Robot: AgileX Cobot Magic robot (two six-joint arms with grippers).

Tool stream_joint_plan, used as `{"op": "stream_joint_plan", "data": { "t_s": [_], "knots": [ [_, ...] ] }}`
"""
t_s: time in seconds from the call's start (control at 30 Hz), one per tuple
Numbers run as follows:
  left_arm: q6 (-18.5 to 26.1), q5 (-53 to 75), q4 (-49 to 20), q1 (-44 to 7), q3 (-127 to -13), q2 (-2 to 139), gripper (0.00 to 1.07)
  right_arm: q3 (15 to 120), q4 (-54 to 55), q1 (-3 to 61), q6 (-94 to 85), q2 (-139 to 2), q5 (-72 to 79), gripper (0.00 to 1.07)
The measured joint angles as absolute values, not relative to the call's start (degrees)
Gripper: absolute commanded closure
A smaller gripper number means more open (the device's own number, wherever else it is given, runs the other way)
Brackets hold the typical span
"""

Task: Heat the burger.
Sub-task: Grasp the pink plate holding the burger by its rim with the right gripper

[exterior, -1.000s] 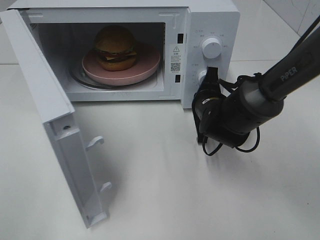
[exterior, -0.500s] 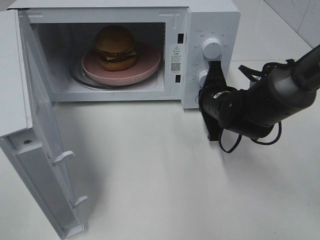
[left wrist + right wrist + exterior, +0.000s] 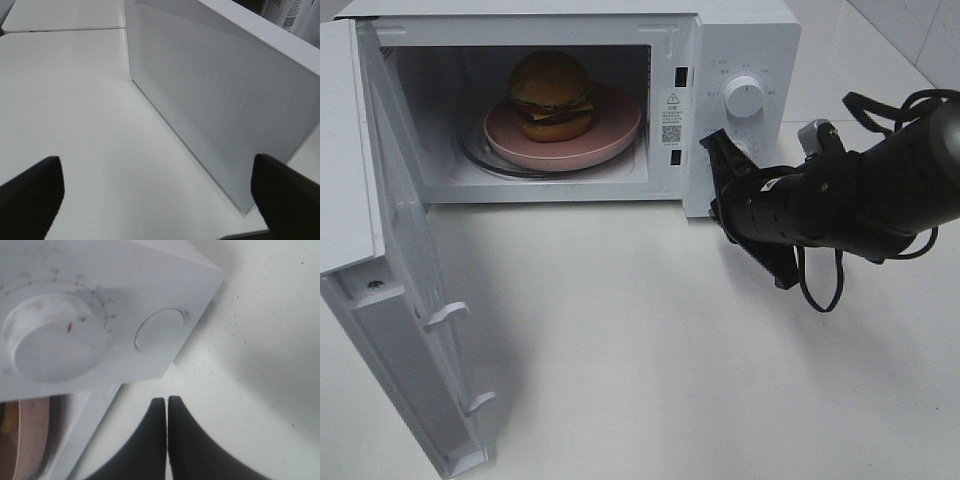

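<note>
The burger (image 3: 551, 94) sits on a round pink plate (image 3: 615, 135) inside the open white microwave (image 3: 740, 40). The microwave door (image 3: 390, 300) hangs wide open at the left. My right gripper (image 3: 718, 150) is shut and empty, its tip by the lower part of the control panel. In the right wrist view its closed fingertips (image 3: 166, 405) point below the dial (image 3: 55, 337) and a round button (image 3: 160, 330). My left gripper (image 3: 157, 200) is open with nothing between its fingers (image 3: 30, 195), and it faces the door's outer side (image 3: 215, 90). The left arm is out of the exterior view.
A second, upper knob (image 3: 744, 96) is on the control panel. The white tabletop (image 3: 650, 370) stretches in front of the microwave. The open door takes up the left front of the table, and the right arm's cables (image 3: 820, 290) hang near the panel.
The door has swung wider open, then stayed still. My right arm has shifted and turned, so the shut gripper now leans left across the lower knob instead of standing upright at it.
</note>
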State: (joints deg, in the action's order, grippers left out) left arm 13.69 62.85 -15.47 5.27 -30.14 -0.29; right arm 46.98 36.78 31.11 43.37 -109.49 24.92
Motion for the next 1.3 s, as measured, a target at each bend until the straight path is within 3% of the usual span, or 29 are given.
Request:
{"op": "stream_joint_plan", "data": {
  "t_s": [0.4, 0.67, 0.73, 0.93, 1.1, 1.3],
  "knots": [
    [13.69, 62.85, -15.47, 5.27, -30.14, -0.29, 0.13, 46.81, 32.09, 31.05, 13.52, -102.27, 11.06, 1.06],
    [13.69, 62.85, -15.47, 5.27, -30.14, -0.29, 0.13, 47.15, 18.91, 31.05, 5.79, -97.98, -2.69, 1.04],
    [13.69, 62.85, -15.47, 5.27, -30.14, -0.29, 0.13, 49.62, 12.66, 31.05, 3.15, -96.60, -12.09, 1.03],
    [13.69, 62.85, -15.47, 5.27, -30.14, -0.29, 0.13, 54.83, 8.65, 31.05, -3.90, -95.97, -24.81, 1.02],
    [13.69, 62.85, -15.47, 5.27, -30.14, -0.29, 0.13, 59.53, 7.85, 31.05, -22.69, -95.86, -36.73, 0.99],
    [13.69, 62.85, -15.47, 5.27, -30.14, -0.29, 0.13, 61.08, 7.51, 31.05, -42.91, -95.86, -40.91, 0.96]
  ]
}}
